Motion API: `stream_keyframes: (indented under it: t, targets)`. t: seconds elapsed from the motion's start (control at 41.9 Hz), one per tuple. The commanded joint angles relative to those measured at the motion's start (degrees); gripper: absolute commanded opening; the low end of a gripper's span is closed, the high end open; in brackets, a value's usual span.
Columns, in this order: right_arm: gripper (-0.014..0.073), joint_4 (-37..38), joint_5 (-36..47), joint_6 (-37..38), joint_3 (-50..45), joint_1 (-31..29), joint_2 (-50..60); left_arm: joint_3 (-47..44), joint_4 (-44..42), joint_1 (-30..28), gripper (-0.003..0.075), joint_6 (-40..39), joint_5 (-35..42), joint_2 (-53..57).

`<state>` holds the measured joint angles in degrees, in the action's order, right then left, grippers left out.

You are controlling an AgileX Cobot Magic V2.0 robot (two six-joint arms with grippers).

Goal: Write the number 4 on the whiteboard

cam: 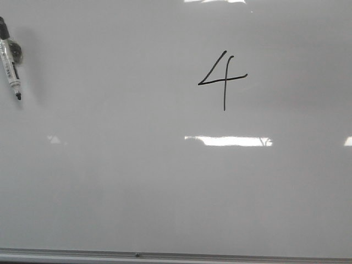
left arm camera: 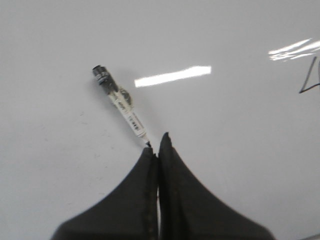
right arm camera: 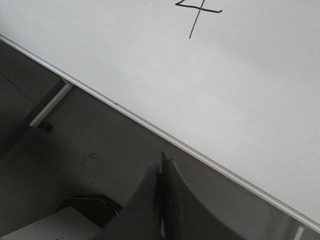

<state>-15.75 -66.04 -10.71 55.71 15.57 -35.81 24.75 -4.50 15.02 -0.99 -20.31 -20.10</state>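
A thin black number 4 [cam: 223,80] is drawn on the whiteboard [cam: 137,192], right of centre in its upper half; its lower part shows in the right wrist view as the number 4 [right arm camera: 196,12], and a corner of the number 4 [left arm camera: 310,80] shows at the edge of the left wrist view. A marker [cam: 10,60] lies loose on the board at the far left, uncapped tip toward me. In the left wrist view the marker [left arm camera: 121,102] rests just beyond my left gripper [left arm camera: 157,145], which is shut with nothing in it. My right gripper [right arm camera: 163,162] is shut and empty, off the board beyond its metal edge.
The board's metal edge strip [cam: 176,256] runs along the near side, and the same edge strip [right arm camera: 150,125] crosses the right wrist view. Past it lie dark floor and a metal stand leg [right arm camera: 50,107]. Bright light glares [cam: 228,141] reflect on the board.
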Motion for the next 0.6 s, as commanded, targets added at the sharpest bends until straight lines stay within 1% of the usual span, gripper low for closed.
stream_keyframes:
  t: [0.0, 0.119, 0.215, 0.239, 0.262, 0.286, 0.453, 0.573]
  targets:
    - [-0.0069, -0.54, 3.35, -0.01, 1.67, -0.43, -0.14, -8.81, 1.48, -4.23, -0.002, 0.13, 14.12, 5.48]
    - [-0.0069, -0.54, 3.35, -0.01, 1.67, -0.43, -0.14, -20.01, 3.04, -8.56, -0.002, 0.13, 23.7, 13.78]
    - [-0.0069, -0.54, 3.35, -0.01, 1.67, -0.43, -0.14, -25.48, 4.5, -10.23, -0.002, 0.13, 29.02, 17.52]
    - [-0.0069, -0.54, 3.35, -0.01, 1.67, -0.43, -0.14, -25.68, 4.86, -10.58, -0.002, 0.13, 28.97, 18.39]
    - [-0.0069, -0.54, 3.35, -0.01, 1.67, -0.43, -0.14, -25.13, 4.87, -10.78, -0.002, 0.13, 25.89, 19.05]
    - [-0.0069, -0.54, 3.29, -0.01, 1.67, -0.43, -0.14, -24.96, 4.87, -11.06, -0.002, 0.13, 24.72, 19.3]
    - [-0.0069, -0.54, 3.33, -0.01, 1.67, -0.43, -0.14, -25.43, 4.5, -13.07, -0.002, 0.13, 23.83, 21.43]
    - [-0.0069, -0.54, 3.24, -0.01, 1.67, -0.43, -0.14, -25.43, 4.5, -13.04, -0.002, 0.13, 22.77, 21.43]
